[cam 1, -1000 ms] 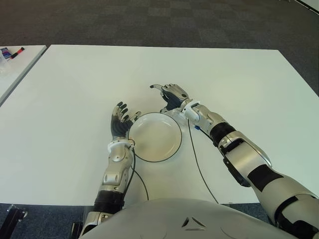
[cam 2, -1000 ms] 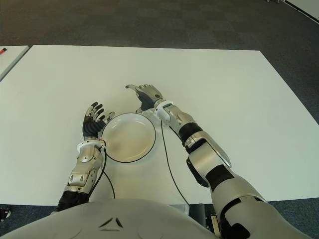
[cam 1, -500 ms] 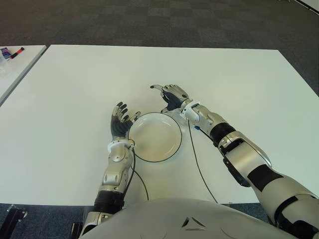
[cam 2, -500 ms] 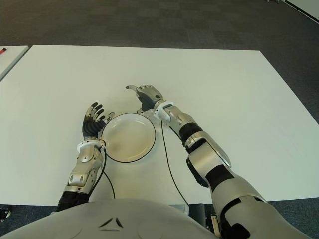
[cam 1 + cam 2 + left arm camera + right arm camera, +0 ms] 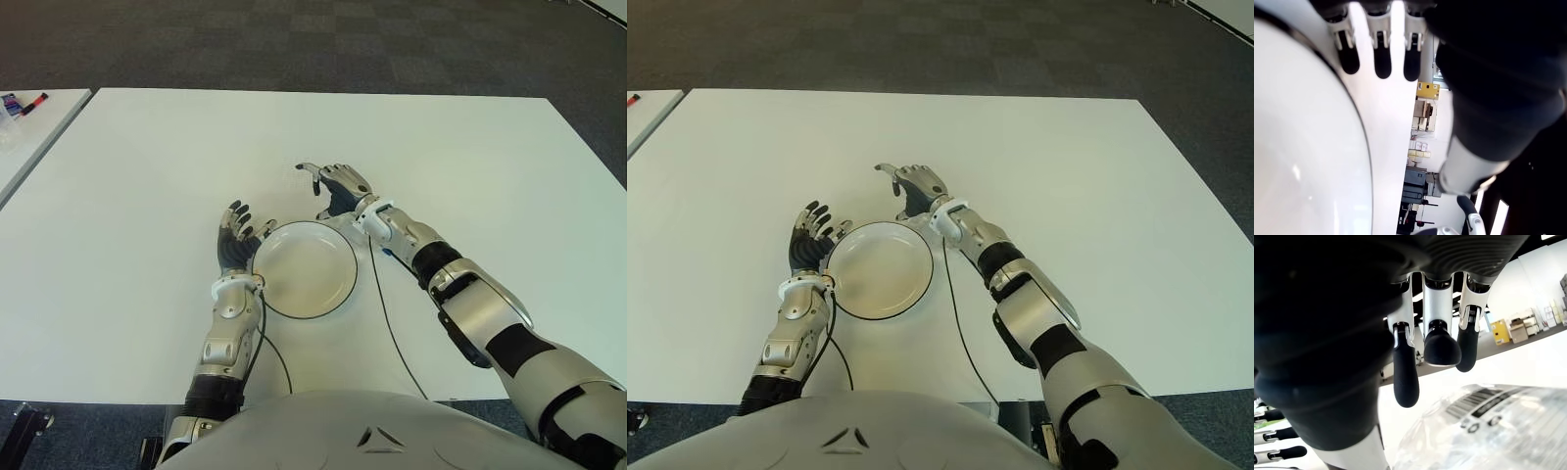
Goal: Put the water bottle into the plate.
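A white plate (image 5: 306, 270) with a dark rim sits on the white table (image 5: 147, 176) in front of me. My left hand (image 5: 235, 243) shows just left of the plate, fingers (image 5: 1382, 63) spread and empty. My right hand (image 5: 333, 191) hovers at the plate's far right rim, a finger stuck out to the left. In the right wrist view a clear plastic water bottle (image 5: 1484, 426) with a barcode label lies under the palm, and the fingers (image 5: 1405, 377) hang a little above it without closing. The eye views hide most of the bottle beneath that hand.
A thin black cable (image 5: 387, 323) runs from the right wrist back across the table toward me. A second table (image 5: 29, 137) with markers stands at the far left. Dark carpet lies beyond the far edge.
The right fingers have opened slightly. Nothing else has visibly moved.
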Action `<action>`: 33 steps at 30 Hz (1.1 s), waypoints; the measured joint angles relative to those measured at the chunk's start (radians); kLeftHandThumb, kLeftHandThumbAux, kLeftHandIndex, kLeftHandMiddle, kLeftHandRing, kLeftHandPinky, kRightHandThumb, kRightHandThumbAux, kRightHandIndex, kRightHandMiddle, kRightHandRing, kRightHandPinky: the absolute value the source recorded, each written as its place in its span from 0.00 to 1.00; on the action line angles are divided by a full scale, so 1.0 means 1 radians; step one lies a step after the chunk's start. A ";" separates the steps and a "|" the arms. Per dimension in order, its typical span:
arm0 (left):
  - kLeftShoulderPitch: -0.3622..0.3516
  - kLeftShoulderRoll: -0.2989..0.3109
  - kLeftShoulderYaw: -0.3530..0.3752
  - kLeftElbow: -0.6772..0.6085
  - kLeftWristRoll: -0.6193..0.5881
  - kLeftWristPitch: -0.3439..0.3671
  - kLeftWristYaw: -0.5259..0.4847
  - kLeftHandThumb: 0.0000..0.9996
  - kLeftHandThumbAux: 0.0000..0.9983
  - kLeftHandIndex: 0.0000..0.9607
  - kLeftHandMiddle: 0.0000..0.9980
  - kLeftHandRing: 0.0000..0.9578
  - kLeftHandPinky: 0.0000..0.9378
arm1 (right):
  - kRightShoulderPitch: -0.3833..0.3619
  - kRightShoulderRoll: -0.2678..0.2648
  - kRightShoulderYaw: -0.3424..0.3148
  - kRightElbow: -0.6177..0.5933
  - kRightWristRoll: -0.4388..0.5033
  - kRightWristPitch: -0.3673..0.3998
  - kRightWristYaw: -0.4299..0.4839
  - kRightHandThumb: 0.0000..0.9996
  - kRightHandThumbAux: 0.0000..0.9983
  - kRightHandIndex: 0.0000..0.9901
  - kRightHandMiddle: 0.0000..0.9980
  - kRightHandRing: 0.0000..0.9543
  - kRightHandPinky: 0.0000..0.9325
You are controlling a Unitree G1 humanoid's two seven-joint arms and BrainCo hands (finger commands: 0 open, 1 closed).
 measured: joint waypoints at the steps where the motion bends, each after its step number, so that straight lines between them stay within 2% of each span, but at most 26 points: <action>1: 0.000 0.000 0.000 0.000 0.000 0.000 0.000 0.08 0.90 0.15 0.17 0.16 0.18 | 0.000 0.000 0.000 0.000 0.001 0.001 0.000 0.62 1.00 0.06 0.07 0.85 0.92; 6: 0.000 0.000 0.000 0.000 0.000 0.004 0.000 0.08 0.89 0.15 0.17 0.16 0.18 | 0.001 0.001 -0.006 0.000 0.005 0.004 0.000 0.64 1.00 0.01 0.02 0.84 0.90; 14: 0.000 0.000 0.002 0.000 0.000 0.006 0.000 0.06 0.90 0.15 0.17 0.15 0.18 | 0.003 0.007 -0.024 0.011 0.020 0.021 -0.006 0.57 1.00 0.00 0.00 0.74 0.73; 17: 0.000 0.000 0.002 0.000 0.000 0.006 0.000 0.06 0.90 0.15 0.17 0.16 0.18 | 0.006 0.007 -0.028 0.018 0.027 0.023 -0.019 0.61 1.00 0.00 0.00 0.65 0.68; 23: 0.000 0.000 0.003 -0.001 0.000 0.007 0.000 0.07 0.90 0.14 0.17 0.15 0.18 | 0.014 0.003 -0.030 0.026 0.028 0.023 -0.055 0.66 1.00 0.00 0.00 0.59 0.64; 30: 0.000 0.001 0.003 0.000 0.000 0.007 -0.004 0.06 0.90 0.14 0.16 0.15 0.18 | 0.023 -0.006 -0.030 0.037 0.026 0.022 -0.107 0.67 1.00 0.00 0.00 0.51 0.57; 33: 0.000 0.001 0.003 0.000 0.000 0.007 -0.008 0.06 0.90 0.14 0.16 0.15 0.18 | 0.030 -0.009 -0.028 0.044 0.023 0.022 -0.121 0.64 1.00 0.00 0.00 0.47 0.52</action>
